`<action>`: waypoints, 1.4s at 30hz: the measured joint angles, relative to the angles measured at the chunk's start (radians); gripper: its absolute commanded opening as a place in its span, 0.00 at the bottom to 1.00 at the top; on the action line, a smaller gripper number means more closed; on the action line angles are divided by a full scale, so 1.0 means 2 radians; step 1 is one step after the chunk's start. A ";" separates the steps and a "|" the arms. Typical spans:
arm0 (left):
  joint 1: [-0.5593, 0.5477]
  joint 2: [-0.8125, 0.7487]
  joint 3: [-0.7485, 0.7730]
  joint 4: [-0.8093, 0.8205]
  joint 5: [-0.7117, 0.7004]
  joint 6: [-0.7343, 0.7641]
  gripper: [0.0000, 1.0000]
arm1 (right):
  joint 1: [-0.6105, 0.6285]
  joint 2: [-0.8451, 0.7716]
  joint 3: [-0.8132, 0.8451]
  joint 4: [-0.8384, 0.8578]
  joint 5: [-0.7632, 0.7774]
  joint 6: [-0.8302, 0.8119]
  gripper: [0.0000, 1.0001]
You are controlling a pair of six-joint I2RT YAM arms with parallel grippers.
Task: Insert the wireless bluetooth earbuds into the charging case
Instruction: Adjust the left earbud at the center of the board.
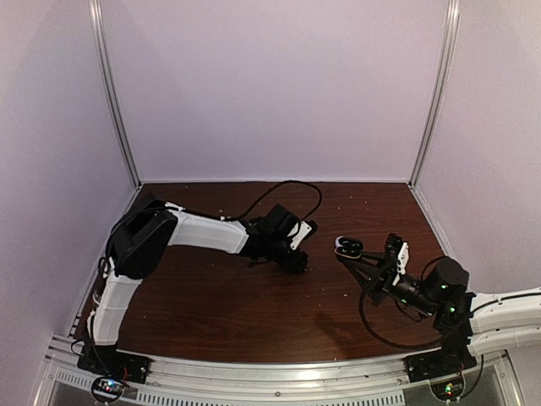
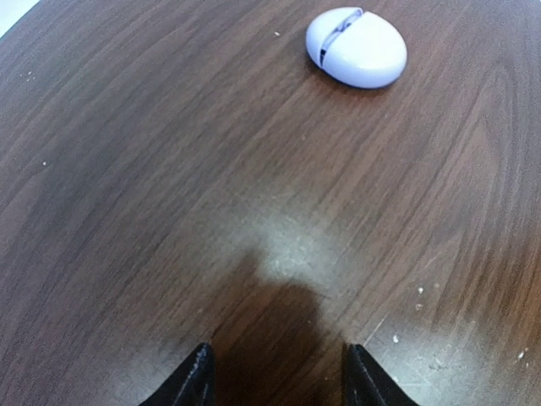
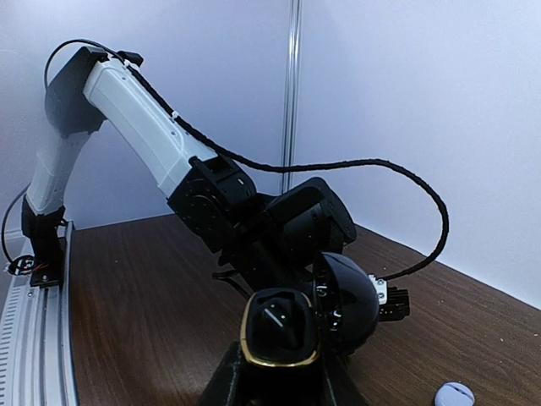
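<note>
My right gripper (image 3: pixel 279 376) is shut on an open black charging case (image 3: pixel 281 328) with a gold rim, held above the table with its lid (image 3: pixel 351 303) swung to the right. A dark shape with a thin white line lies in its well; I cannot tell whether it is a black earbud. In the top view the right gripper (image 1: pixel 355 255) holds this case (image 1: pixel 350 248) at mid-table. A pale lavender case (image 2: pixel 357 48), slightly ajar, lies on the table ahead of my left gripper (image 2: pixel 279 381), which is open and empty. The lavender case also shows in the right wrist view (image 3: pixel 455 394). No loose earbuds show.
The dark wooden table (image 1: pixel 220 296) is walled by pale panels at the back and sides. The left arm (image 1: pixel 203 233) reaches across the middle with its cable (image 1: pixel 287 188) looping behind. The left gripper (image 1: pixel 296 256) is a short way left of the held case.
</note>
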 measured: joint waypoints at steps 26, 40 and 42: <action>-0.019 -0.074 -0.073 -0.087 0.001 0.093 0.65 | 0.000 -0.020 0.000 -0.026 0.008 0.000 0.00; -0.005 -0.122 -0.166 -0.007 0.031 0.018 0.45 | 0.000 -0.022 0.000 -0.032 0.008 -0.004 0.00; -0.007 -0.119 -0.166 0.002 0.031 0.007 0.42 | 0.000 -0.022 0.000 -0.032 0.008 -0.004 0.00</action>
